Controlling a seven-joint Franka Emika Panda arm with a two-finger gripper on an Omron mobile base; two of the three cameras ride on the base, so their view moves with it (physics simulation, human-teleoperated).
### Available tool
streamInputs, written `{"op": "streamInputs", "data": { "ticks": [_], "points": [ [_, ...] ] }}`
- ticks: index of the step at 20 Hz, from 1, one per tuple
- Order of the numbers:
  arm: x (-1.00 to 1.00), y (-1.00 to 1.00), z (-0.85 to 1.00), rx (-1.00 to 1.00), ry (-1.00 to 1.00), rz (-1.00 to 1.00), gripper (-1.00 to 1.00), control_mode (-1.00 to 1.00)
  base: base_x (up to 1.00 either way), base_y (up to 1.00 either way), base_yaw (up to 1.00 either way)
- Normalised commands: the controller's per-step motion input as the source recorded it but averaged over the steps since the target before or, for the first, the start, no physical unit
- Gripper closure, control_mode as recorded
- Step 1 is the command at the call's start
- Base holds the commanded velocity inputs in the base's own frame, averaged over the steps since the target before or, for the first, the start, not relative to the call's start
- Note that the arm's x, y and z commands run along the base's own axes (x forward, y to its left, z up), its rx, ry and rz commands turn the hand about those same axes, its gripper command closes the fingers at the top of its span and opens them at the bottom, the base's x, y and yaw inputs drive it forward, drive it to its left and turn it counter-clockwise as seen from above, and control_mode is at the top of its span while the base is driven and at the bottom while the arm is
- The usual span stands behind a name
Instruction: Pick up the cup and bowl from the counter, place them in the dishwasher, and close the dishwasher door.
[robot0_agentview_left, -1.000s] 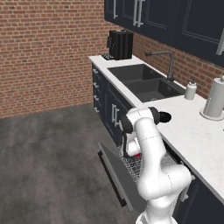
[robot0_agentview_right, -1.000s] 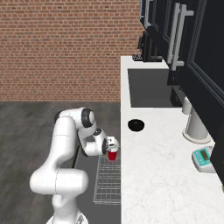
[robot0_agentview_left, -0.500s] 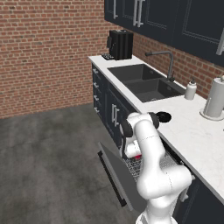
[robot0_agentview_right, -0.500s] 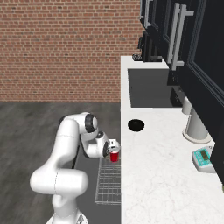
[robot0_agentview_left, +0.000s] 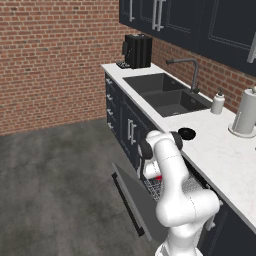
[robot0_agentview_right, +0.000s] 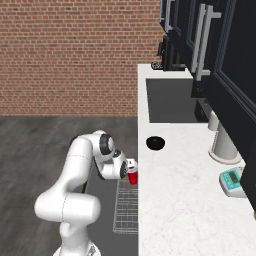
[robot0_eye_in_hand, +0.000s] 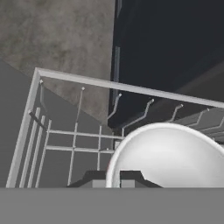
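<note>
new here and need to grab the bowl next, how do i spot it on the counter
Start at the dark double sink set in the long white counter. Just past its near end, close to the counter's front edge, sits the bowl. It is small, round, shallow and black, unlike the tall white paper towel roll and soap bottle by the wall.

The black bowl (robot0_agentview_left: 186, 133) sits on the white counter (robot0_agentview_left: 225, 155) near the sink (robot0_agentview_left: 167, 94), and the dishwasher door (robot0_agentview_left: 137, 202) hangs open below.
</note>
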Motion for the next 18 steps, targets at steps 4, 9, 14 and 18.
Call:
{"op": "streamInputs", "data": {
  "ticks": [4,9,14,18],
  "points": [
    [0.0,0.02,-0.15,0.0,0.0,0.0,-1.0,-1.0,0.0,0.0,0.0],
    [0.0,0.0,0.0,0.0,0.0,0.0,-1.0,-1.0,0.0,0.0,0.0],
    [0.0,0.0,0.05,0.0,0.0,0.0,-1.0,-1.0,0.0,0.0,0.0],
    [-0.01,0.08,0.32,0.0,0.0,0.0,-1.0,-1.0,0.0,0.0,0.0]
  ]
}}
